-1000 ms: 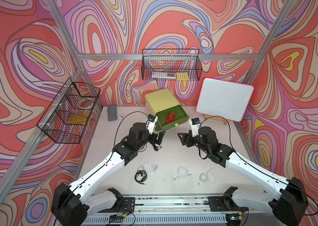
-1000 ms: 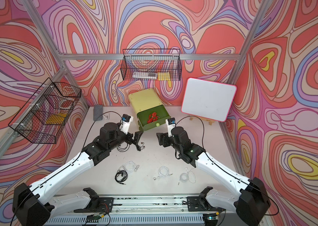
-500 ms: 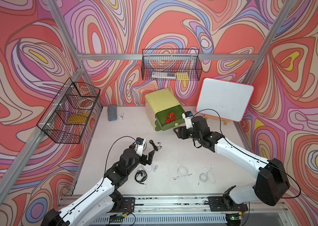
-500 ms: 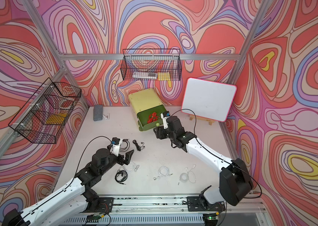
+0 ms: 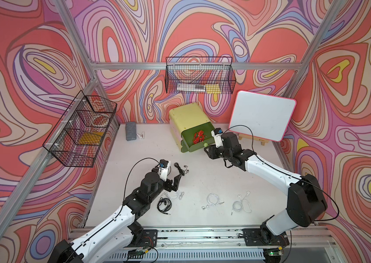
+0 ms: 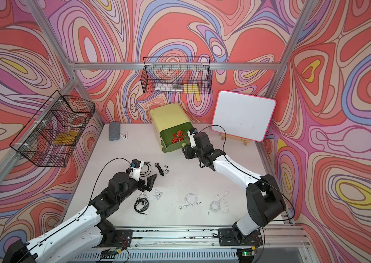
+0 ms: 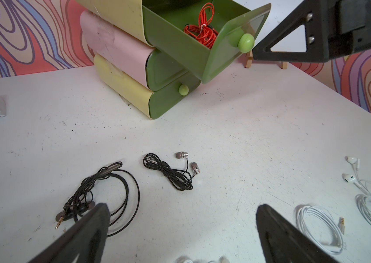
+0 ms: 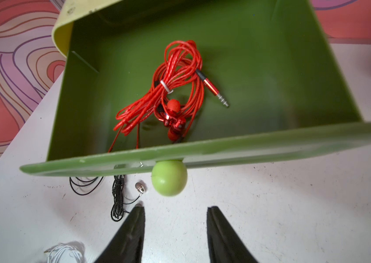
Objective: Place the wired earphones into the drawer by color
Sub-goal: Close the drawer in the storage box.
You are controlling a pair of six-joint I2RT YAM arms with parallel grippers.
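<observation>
Honestly, we've got the table (image 5: 202, 173) with the drawer cabinet (image 5: 186, 116) at the back and its top drawer (image 8: 248, 57) pulled out. Our right end effector (image 8: 175, 208) hovers just in front of it, jaws apart, gripping nothing. The left end effector (image 7: 182, 205) hangs wide open by the black earphones (image 7: 168, 172). Red earphones (image 8: 175, 91) lie in the drawer, white earphones (image 5: 213, 200) loose on the table. Our worry: missing the knob (image 8: 169, 177) and shoving the light cabinet, or pinching a red cable.
</observation>
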